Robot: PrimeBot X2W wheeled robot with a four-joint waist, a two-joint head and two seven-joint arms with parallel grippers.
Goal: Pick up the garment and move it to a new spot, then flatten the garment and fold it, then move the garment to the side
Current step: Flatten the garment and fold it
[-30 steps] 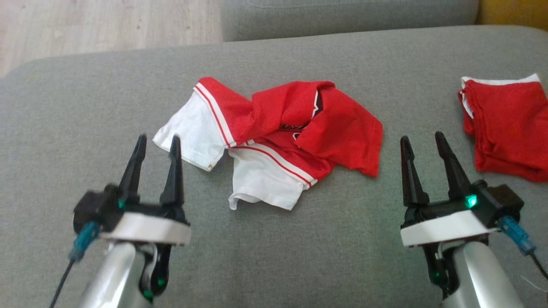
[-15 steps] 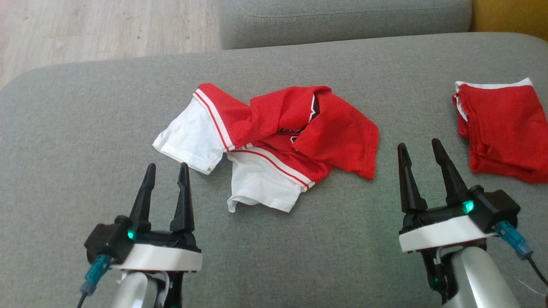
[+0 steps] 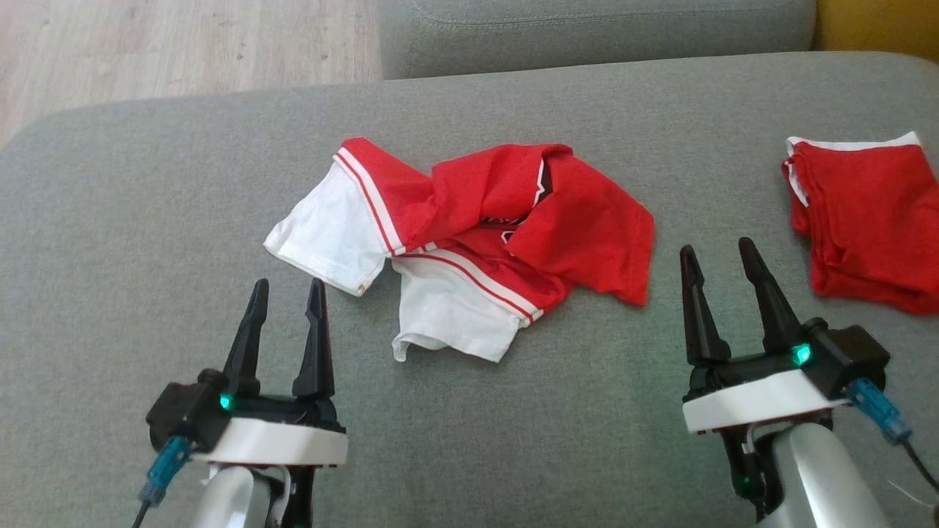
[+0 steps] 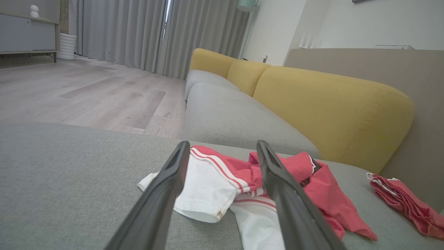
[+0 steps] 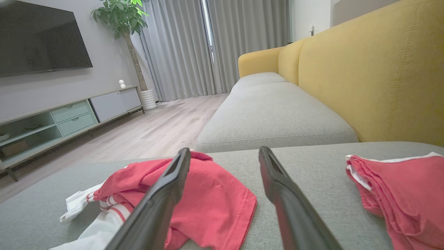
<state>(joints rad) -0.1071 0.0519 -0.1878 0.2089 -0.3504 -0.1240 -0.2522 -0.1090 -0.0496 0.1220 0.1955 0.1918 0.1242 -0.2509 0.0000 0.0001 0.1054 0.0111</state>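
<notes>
A crumpled red garment [image 3: 469,235] with white sleeves and red-and-white stripes lies in a heap on the grey sofa cushion [image 3: 147,183]. It also shows ahead of the fingers in the left wrist view as the garment [image 4: 222,177] and in the right wrist view as the garment [image 5: 208,194]. My left gripper [image 3: 286,290] hovers open just short of its white sleeve, nothing between the fingers. To the right of the heap, my right gripper [image 3: 717,249] is open too and holds nothing.
A second red garment [image 3: 866,220], folded, lies at the cushion's right side, also seen as the folded garment [image 5: 399,191]. A further grey seat cushion [image 3: 587,29] and the yellow backrest [image 4: 329,104] lie beyond. Wooden floor [image 3: 147,44] is off the far left.
My left gripper has drawn back toward me and slightly right, away from the white sleeve. The right gripper has barely shifted. The camera moved a little.
</notes>
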